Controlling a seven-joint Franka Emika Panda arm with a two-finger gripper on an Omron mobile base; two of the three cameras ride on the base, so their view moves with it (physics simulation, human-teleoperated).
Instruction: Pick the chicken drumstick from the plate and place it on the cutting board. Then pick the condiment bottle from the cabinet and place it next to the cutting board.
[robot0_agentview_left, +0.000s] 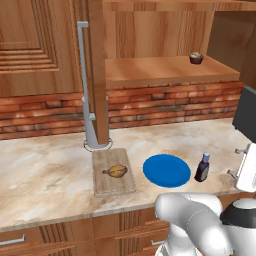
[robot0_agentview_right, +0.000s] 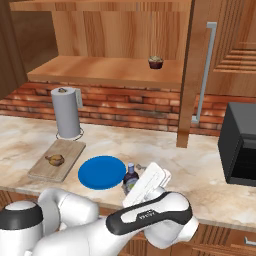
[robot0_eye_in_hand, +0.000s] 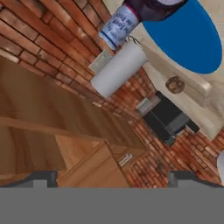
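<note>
You had one chicken drumstick lying on the one cutting board, roughly at its middle, with the bone end pointing toward the board's left long edge. That board sat on the worktop close to the front edge, its far short end just in front of the open cabinet door and its grey handle.

One blue plate lay bare just to the right of the board, apart from it. One condiment bottle stood upright on the worktop just right of the plate, near the front edge, so the plate lay between bottle and board.

Your gripper hung tilted just beside the bottle on its right in the right base view, partly overlapping it there. Its jaws were spread wide and held nothing; the hand view showed the bottle's cap end at the top edge, away from the two fingertips.

On the cabinet shelf you had one squat dark cupcake-like object toward its right end. One paper towel roll stood at the back of the worktop behind the board, and one black appliance stood at the right end.
</note>
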